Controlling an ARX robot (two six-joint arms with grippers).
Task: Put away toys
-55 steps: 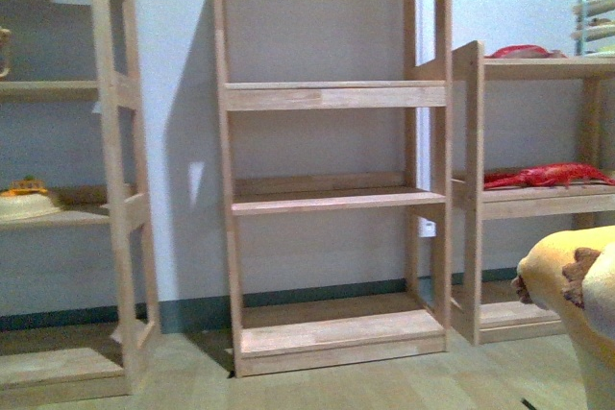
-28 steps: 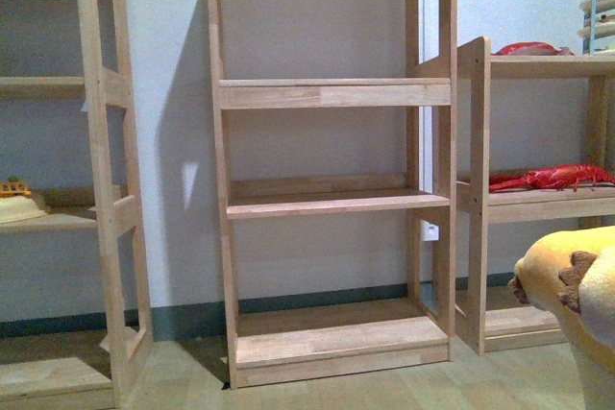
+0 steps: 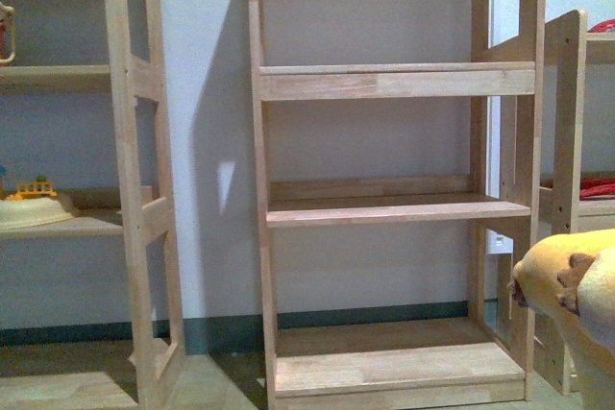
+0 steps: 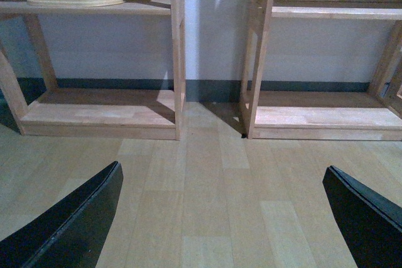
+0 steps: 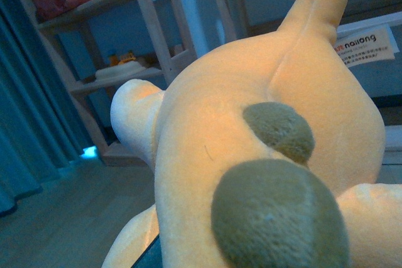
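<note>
Landmark: middle shelf unit [image 3: 394, 84], pale wood, three boards in view, all bare, standing against a white wall.
Plush toy [image 3: 567, 285]: orange-yellow with paler patches and brown tufts; low and to the right of the middle shelf unit, in front of its right post, at a height between its lower two boards. Clear of the floor, partly cut off by the picture's edge. Fills most of the right wrist view [image 5: 264, 155], two brown pads nearest the lens.
Right gripper: hidden behind the plush toy in its own view; cannot tell how the jaws stand.
Left gripper [image 4: 221, 167]: jaws set wide apart, two dark fingers [image 4: 69, 224] at either side, only floor [image 4: 207, 218] showing between them, facing the gap left of the middle shelf unit.
Left shelf unit [image 3: 135, 141]: just beside the middle shelf unit, to its left.
Cream dish [image 3: 34, 206]: on the left unit, about level with the middle shelf unit's second board; small yellow toy on top.
Right shelf unit [image 3: 572, 93]: just right of the middle shelf unit, shorter.
Red item [image 3: 601, 184]: on that unit's board; shape unclear.
Floor: light wood planks.
</note>
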